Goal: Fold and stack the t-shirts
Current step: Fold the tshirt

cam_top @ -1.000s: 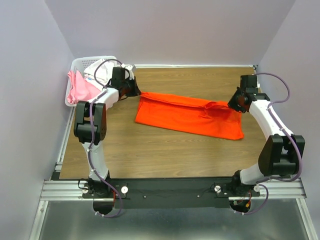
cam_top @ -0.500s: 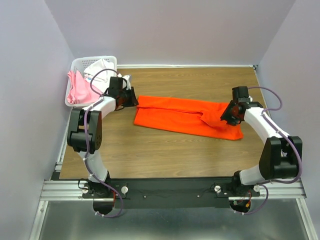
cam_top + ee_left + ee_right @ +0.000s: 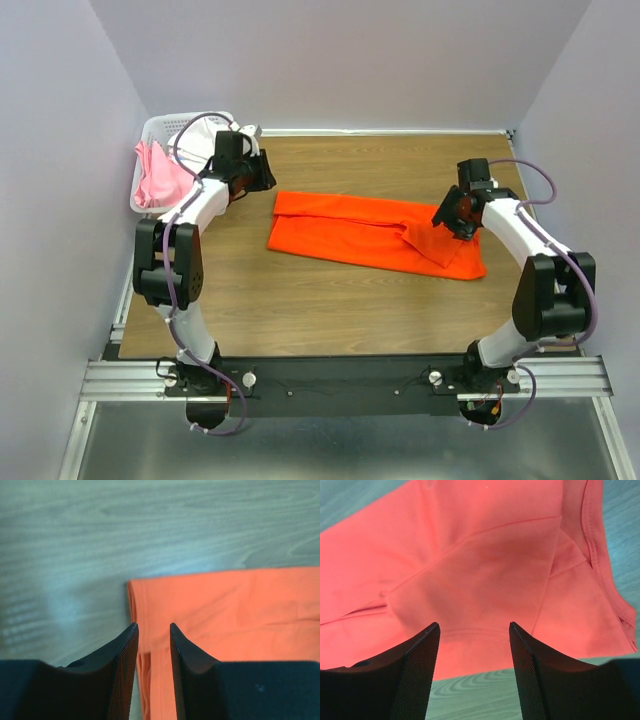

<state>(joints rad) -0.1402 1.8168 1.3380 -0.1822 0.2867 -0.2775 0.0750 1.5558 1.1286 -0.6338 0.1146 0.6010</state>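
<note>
Both ends of the shirt (image 3: 375, 232) just dropped: my left pincer (image 3: 153, 626) narrowly parted, right pincer (image 3: 474, 624) wide; 3 o'clock sleeve (image 3: 428, 242) seemingly folded in.

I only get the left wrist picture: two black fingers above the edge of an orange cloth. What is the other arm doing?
Observer: The right gripper hangs open above the other end of the orange t-shirt, holding nothing.
Operator: Is the shirt folded?
Observer: Partly. From overhead it lies as a long band across the table, its right end folded over.
Operator: Any other shirts?
Observer: A pink t-shirt sits in a white basket at the far left corner.
</note>
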